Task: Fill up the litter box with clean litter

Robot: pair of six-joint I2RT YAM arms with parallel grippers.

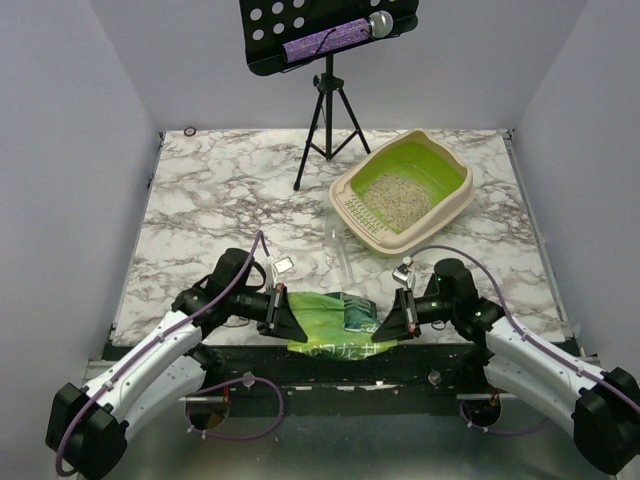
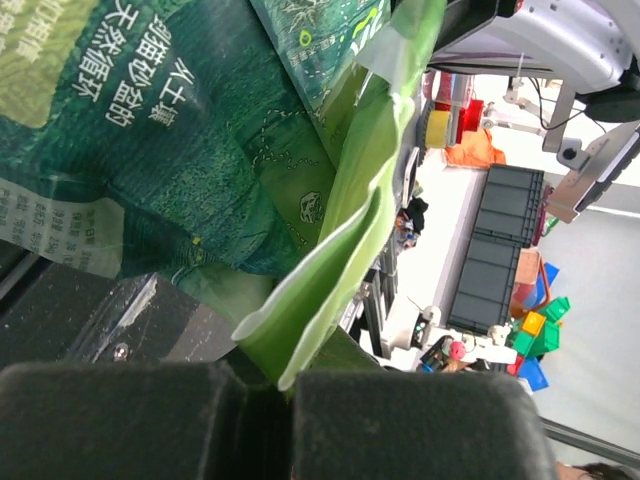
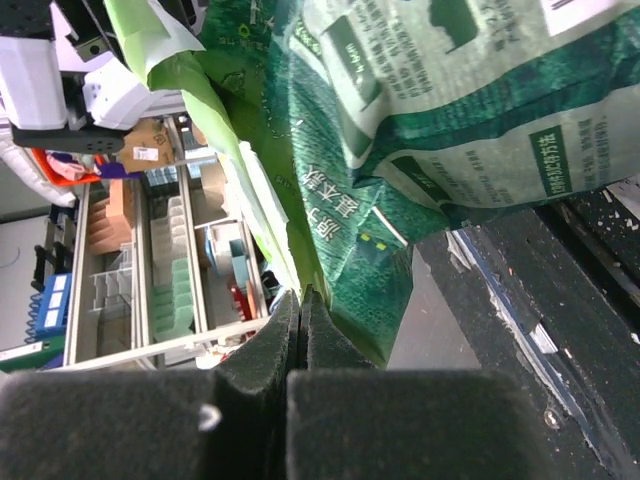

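At the near table edge I hold the bag [image 1: 338, 322] between both arms: the left gripper [image 1: 296, 318] is clamped on its left margin and the right gripper [image 1: 388, 322] on its right margin, each pair of pads pressed flat on a fold of green film in the wrist views, with no gap between them. The box [image 1: 401, 190] sits well apart, toward the far right of the table [image 1: 220, 200], and a patch of litter [image 1: 394, 198] covers the middle of its green floor while the corners show bare. My judgement is that the pour is partly done and the bag sits low between passes. To do this step well I would lift both ends level, carry the bag over the box before tipping, and lower one end slowly so the granules fall inside the rim. Hard to confirm: where the mouth of the bag lies, how much litter remains inside, and whether the bag rests on the table edge or hangs clear. Both wrist views are partly filled by film and show nothing of the box.
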